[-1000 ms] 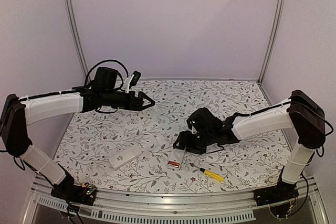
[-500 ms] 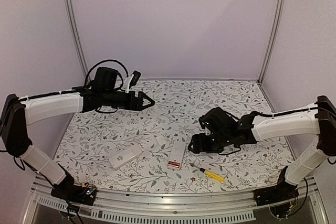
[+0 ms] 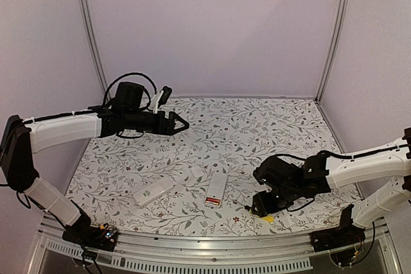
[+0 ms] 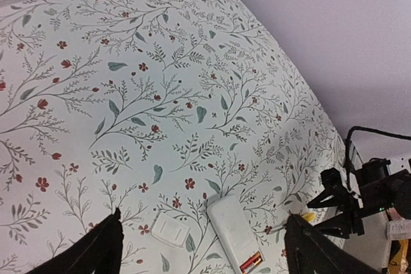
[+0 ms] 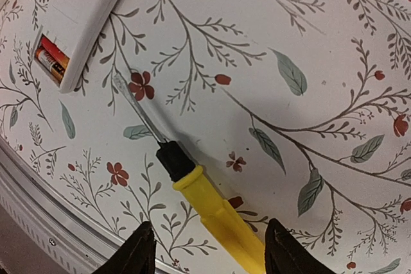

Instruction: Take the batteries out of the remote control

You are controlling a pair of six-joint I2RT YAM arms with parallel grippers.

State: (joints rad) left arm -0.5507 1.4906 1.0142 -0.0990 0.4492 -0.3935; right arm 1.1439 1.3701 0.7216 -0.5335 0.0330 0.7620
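Note:
The white remote control (image 3: 216, 189) lies face down near the table's front, its battery bay uncovered at the near end. Two red-orange batteries (image 3: 212, 202) sit in the bay; they also show in the left wrist view (image 4: 250, 263) and the right wrist view (image 5: 51, 59). My right gripper (image 3: 260, 208) is low over the table to the right of the remote. It is open (image 5: 207, 248), and its fingers straddle the handle of a yellow screwdriver (image 5: 215, 213) without pinching it. My left gripper (image 3: 183, 124) hovers high at the back left, open (image 4: 202, 248) and holding nothing.
A small white battery cover (image 4: 170, 230) lies just left of the remote's far end. A second white remote (image 3: 153, 192) rests further left near the front. The screwdriver's metal shaft (image 5: 135, 104) points toward the battery bay. The table's front rail (image 3: 212, 245) runs close by.
My right arm has swung from beside the remote to the right and nearer the front edge, ending up over the yellow screwdriver. The left arm has not moved.

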